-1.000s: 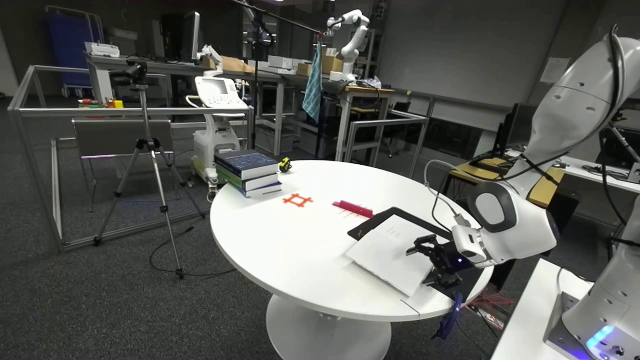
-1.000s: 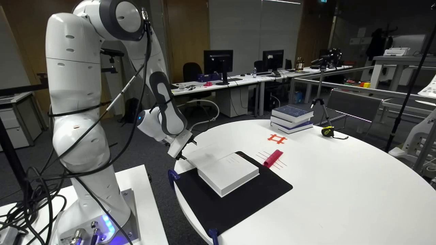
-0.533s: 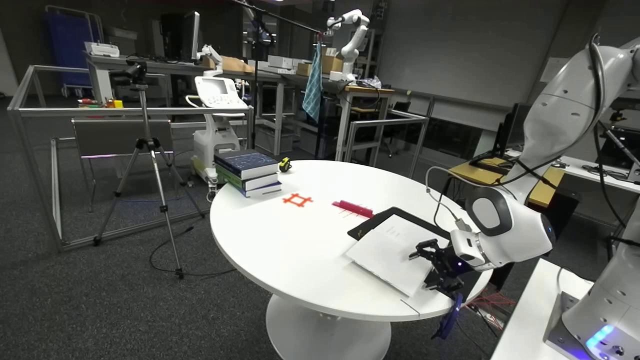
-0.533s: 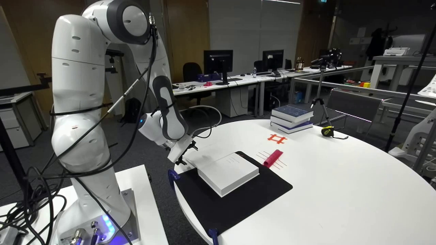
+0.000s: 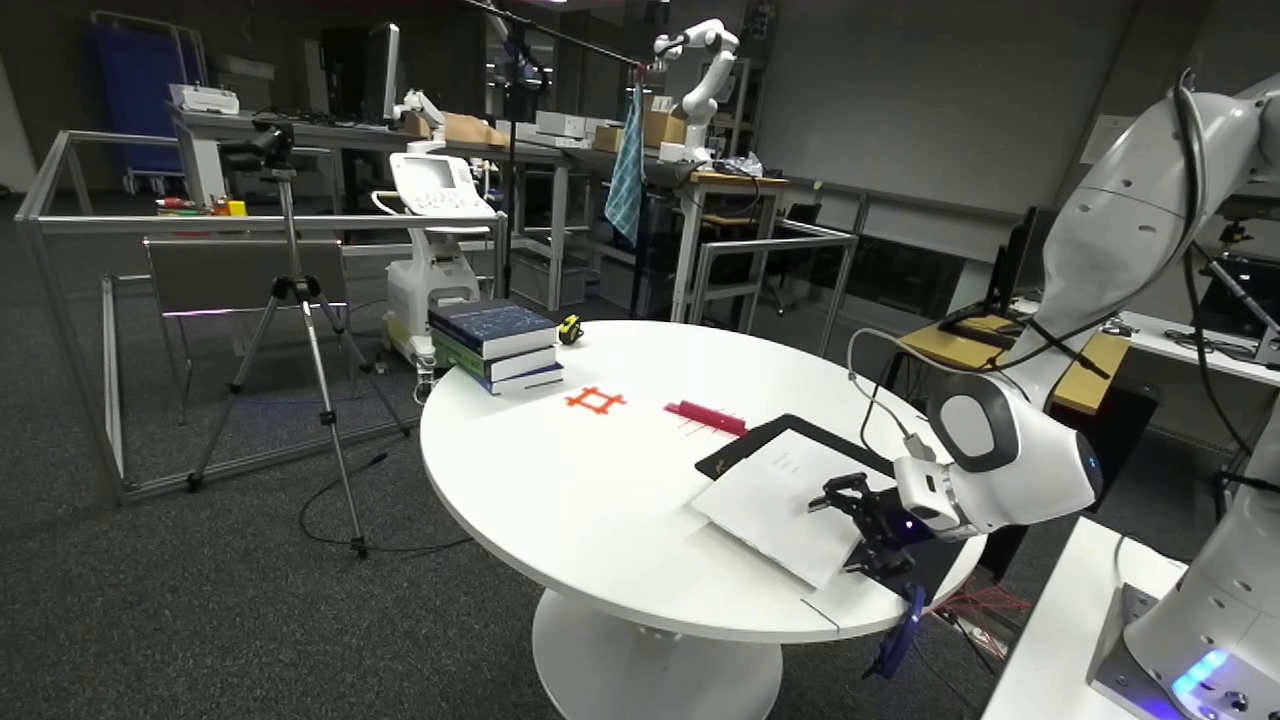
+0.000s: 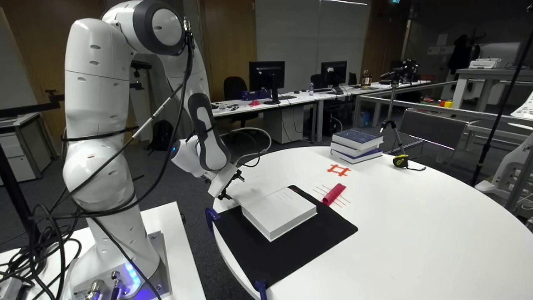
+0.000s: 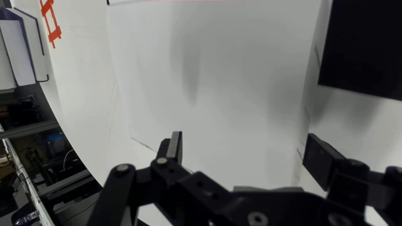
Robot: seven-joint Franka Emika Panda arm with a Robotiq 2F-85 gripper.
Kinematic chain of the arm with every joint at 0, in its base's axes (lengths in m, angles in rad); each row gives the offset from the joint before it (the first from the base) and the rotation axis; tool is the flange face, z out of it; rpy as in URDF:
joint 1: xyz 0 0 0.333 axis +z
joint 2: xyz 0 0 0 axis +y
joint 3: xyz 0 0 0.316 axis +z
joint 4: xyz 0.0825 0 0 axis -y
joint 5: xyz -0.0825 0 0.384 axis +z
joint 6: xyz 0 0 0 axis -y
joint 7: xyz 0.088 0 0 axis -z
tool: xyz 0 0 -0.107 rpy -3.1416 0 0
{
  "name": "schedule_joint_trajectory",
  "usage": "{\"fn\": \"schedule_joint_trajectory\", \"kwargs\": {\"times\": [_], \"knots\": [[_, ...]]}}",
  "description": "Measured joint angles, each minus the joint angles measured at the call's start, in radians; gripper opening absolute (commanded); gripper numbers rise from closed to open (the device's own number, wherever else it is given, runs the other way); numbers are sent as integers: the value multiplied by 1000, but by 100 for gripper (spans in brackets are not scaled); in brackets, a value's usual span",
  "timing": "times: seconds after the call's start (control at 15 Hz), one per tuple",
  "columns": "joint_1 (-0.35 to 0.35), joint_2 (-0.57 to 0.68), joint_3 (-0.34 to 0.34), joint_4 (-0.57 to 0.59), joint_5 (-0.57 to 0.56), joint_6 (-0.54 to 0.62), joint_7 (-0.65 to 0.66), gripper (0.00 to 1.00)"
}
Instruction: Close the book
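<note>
In an exterior view the hand [image 5: 831,537] hides part of the book [image 5: 780,508].

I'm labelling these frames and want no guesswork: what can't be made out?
Faint lines on the book: too small to read in both exterior views.
Part of the book: hidden behind the gripper in an exterior view.
Part of the book stack: cut off by the wrist view's left edge.
</note>
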Motion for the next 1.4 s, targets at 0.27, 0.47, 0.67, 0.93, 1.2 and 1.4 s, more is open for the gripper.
{"fn": "schedule_joint_trajectory", "kwargs": {"times": [0.27,0.47,0.67,0.93,1.2,1.4], "knots": [[0,24,-1,11,0,-33,-5,100],[0,39,2,20,0,-53,-10,100],[1,39,29,23,0,-93,-6,100],[14,36,79,21,0,-182,43,100],[27,34,102,17,0,-251,126,100],[27,34,105,15,0,-309,220,100]]}}
